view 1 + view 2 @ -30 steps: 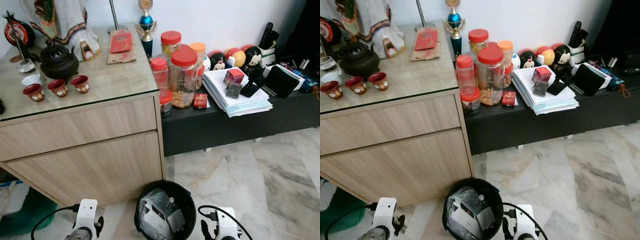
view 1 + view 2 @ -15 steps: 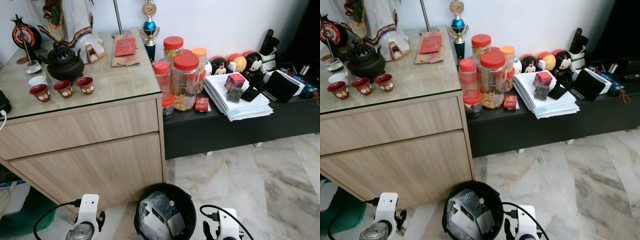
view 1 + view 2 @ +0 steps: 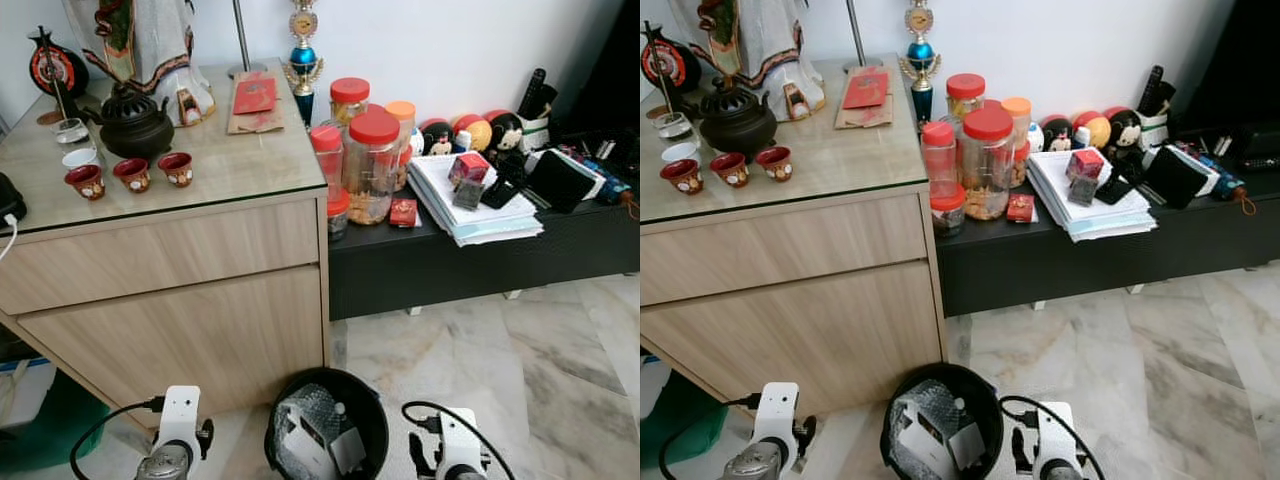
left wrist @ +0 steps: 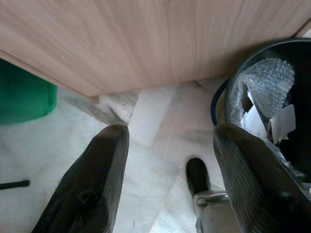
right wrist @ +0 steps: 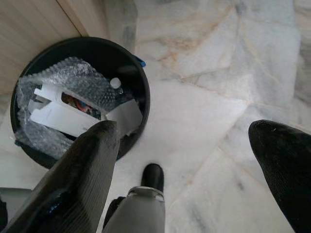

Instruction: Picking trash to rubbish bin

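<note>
The black round rubbish bin (image 3: 330, 373) stands on the marble floor at my feet, against the wooden cabinet. Inside it lie bubble wrap (image 5: 73, 73) and white card pieces (image 5: 56, 119). My left arm (image 3: 177, 432) hangs low to the left of the bin, and my right arm (image 3: 456, 450) to its right. The left gripper (image 4: 170, 133) is open over bare floor beside the bin's rim (image 4: 232, 80), nothing between its fingers. Held wide open above the floor, the right gripper (image 5: 187, 131) has the bin (image 5: 144, 90) just beyond one finger and holds nothing.
A light wooden cabinet (image 3: 170, 300) with a glass top carries a teapot (image 3: 130, 122), red cups and a figure. A black low bench (image 3: 480, 262) on the right holds red-lidded jars (image 3: 372, 165), a paper stack and toys. A green object (image 3: 45, 425) sits at the left. Marble floor (image 3: 520, 370) lies open rightward.
The camera has shifted a little, so the whole scene sits slightly differently in the picture. Both arms and the bin keep their places relative to each other.
</note>
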Robot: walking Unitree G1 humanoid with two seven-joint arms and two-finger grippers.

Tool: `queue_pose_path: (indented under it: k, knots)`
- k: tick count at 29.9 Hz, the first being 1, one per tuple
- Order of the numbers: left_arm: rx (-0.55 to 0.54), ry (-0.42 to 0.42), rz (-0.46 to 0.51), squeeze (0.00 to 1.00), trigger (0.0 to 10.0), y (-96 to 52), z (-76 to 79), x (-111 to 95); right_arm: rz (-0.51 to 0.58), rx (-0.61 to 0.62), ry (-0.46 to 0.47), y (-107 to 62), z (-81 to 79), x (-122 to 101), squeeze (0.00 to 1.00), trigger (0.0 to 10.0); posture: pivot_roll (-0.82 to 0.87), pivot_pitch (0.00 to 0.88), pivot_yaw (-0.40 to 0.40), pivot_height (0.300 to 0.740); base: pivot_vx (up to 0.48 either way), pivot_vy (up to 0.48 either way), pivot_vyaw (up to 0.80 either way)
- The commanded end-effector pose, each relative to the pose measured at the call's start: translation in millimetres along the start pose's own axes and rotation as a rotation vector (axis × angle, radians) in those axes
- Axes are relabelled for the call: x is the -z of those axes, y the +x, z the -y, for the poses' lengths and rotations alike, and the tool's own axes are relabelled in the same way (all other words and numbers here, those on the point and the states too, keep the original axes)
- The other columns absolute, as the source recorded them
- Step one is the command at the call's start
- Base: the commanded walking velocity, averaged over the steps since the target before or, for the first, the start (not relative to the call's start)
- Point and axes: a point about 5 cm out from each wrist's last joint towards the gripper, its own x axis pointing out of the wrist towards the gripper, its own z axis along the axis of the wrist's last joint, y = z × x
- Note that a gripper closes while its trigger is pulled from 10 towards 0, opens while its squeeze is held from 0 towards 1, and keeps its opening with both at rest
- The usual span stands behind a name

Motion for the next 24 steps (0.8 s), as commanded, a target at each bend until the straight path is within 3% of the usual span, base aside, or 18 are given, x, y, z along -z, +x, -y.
queue_pose_path:
  k: [1, 19, 24]
  knots:
    - [-0.017, -0.008, -0.015, 0.00, 10.0, -0.5, -3.2, 2.5, -0.011, 0.006, 0.018, -0.2, -2.2, 2.0, 0.00, 10.0, -0.10, 0.000, 0.021, 0.740, -0.292, 0.000, 0.00]
    - [-0.013, 0.013, -0.008, 0.00, 10.0, 0.4, -5.4, -0.9, -0.003, -0.006, 0.009, -0.1, -6.4, 1.5, 0.00, 10.0, -0.09, 0.000, 0.039, 0.740, -0.296, 0.000, 0.00]
    - [-0.009, 0.025, -0.009, 0.00, 10.0, 0.6, -6.7, -1.5, 0.007, -0.012, 0.007, 0.8, -9.1, -1.5, 0.00, 10.0, -0.10, 0.000, 0.049, 0.740, 0.000, 0.000, 0.00]
